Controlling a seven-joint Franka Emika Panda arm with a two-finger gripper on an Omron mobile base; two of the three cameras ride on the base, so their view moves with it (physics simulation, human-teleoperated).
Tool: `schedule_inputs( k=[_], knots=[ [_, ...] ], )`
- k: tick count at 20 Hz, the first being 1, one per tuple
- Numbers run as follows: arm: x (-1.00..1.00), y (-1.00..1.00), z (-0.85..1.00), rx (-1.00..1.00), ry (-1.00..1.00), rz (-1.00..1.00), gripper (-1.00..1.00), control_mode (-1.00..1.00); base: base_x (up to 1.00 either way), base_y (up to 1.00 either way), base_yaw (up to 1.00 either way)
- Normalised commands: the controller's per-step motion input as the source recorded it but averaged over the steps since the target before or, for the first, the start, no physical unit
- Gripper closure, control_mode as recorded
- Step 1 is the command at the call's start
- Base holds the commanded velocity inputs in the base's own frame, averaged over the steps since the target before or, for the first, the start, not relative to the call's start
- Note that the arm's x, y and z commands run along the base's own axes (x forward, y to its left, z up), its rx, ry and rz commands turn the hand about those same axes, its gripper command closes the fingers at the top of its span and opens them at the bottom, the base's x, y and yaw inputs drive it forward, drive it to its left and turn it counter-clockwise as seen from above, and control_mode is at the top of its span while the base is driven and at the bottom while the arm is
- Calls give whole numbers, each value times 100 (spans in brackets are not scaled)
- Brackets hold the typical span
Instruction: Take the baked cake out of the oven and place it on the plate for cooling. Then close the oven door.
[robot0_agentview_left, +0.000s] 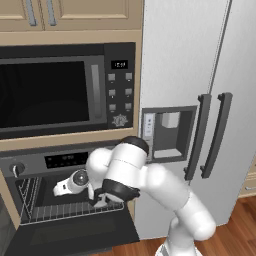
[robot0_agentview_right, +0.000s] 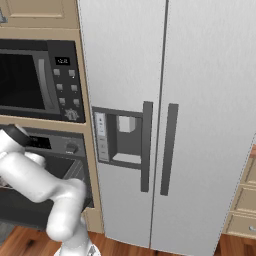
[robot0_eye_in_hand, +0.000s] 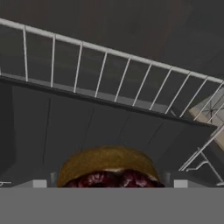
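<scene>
The arm is reaching into the open oven, its gripper closed on the cake's sides, the cake held between the fingers. Next comes carrying it out to the plate. No writing is readable on the displays.
</scene>
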Motion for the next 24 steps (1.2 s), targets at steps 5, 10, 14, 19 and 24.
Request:
schedule_inputs(
  k=[5,10,14,19,24],
  knots=[
    [-42,-20,41,1,0,3,100,-100,0,0,0],
    [-38,-24,37,0,-2,0,100,-100,0,0,0],
    [-40,-28,32,0,-2,0,100,-100,0,0,0],
    [-43,-35,26,0,0,0,100,-100,0,0,0],
    [-48,-34,19,-1,-1,0,100,-100,0,0,0]
  ],
)
